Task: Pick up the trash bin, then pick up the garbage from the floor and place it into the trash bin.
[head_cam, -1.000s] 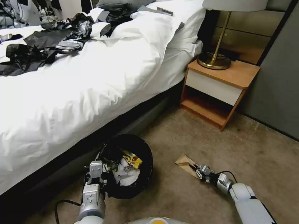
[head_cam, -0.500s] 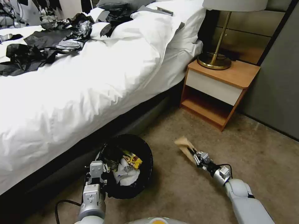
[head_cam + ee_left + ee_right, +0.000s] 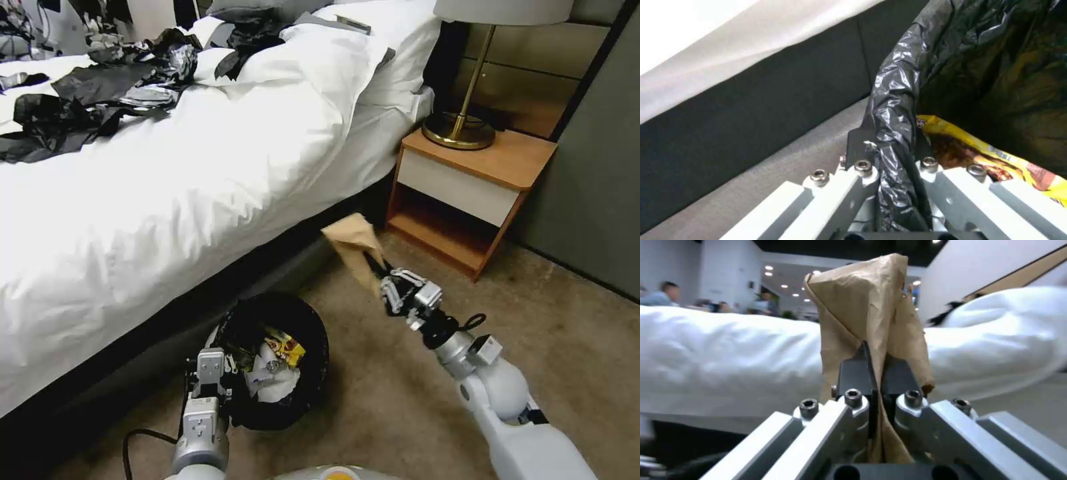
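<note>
Since a second ago the right tool (image 3: 385, 293) has risen off the carpet with the brown paper bag (image 3: 355, 252) pinched in it, up from floor level to about the height of the bed (image 3: 200, 173) base, while the left tool (image 3: 210, 373) and the trash bin (image 3: 277, 360) have stayed put. From the head view, the bag stands up and away from the right tool's tip, its long axis roughly in line with the arm, and the bin lies below and to the left of that tool, nearer the robot; its open mouth faces up and already holds a yellow wrapper (image 3: 285, 345) and white tissue (image 3: 270, 383). The left wrist view shows the left tool clamped on the bin's rim, the black liner (image 3: 896, 133) squeezed between its jaws, the yellow wrapper just inside. The right wrist view shows the right tool's jaws closed nearly flat on the bag's lower fold, the paper rising upright beyond them. Judging from this, the bag must travel leftward and down to hang over the bin's mouth before it can be let go.
</note>
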### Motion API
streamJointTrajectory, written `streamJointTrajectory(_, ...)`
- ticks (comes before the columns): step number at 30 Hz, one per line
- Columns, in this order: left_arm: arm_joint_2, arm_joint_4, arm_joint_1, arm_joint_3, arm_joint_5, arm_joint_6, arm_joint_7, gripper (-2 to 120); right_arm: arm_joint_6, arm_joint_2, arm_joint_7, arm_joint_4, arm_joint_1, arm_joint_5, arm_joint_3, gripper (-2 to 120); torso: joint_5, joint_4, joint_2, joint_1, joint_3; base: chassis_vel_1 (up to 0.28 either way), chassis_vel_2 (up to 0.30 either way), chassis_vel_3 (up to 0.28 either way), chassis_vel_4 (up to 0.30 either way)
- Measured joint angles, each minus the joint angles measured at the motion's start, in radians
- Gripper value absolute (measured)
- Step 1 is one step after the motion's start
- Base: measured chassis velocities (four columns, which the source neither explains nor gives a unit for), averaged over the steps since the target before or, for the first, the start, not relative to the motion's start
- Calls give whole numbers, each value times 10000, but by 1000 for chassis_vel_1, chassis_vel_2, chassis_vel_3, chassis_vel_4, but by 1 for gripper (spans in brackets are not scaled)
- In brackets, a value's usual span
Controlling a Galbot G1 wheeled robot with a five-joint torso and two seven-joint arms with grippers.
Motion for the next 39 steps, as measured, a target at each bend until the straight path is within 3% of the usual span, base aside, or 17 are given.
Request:
streamJointTrajectory(8, 6, 0, 74, 68, 94, -14, 8, 1, -97, -315, 616, -608, -62, -908, -2135, 0, 3, 0, 0, 1, 1, 0, 0, 0, 0)
streamJointTrajectory(16, -33, 4, 86, 93, 137, -24, 16, 1, -197, 171, 952, -1642, 574, -1420, -3040, 0, 3, 0, 0, 0, 1, 0, 0, 0, 0)
streamJointTrajectory(32, -134, 36, 111, 289, 322, -43, 22, 1, -75, 596, 980, -3417, 1124, -1925, -3235, 0, 4, 0, 0, 1, 1, 0, 0, 0, 0)
streamJointTrajectory(39, -119, 21, 87, 252, 304, -49, 22, 1, -37, 531, 982, -3462, 927, -2243, -3224, 22, 4, 0, 0, 0, 1, 0, 0, 0, 0)
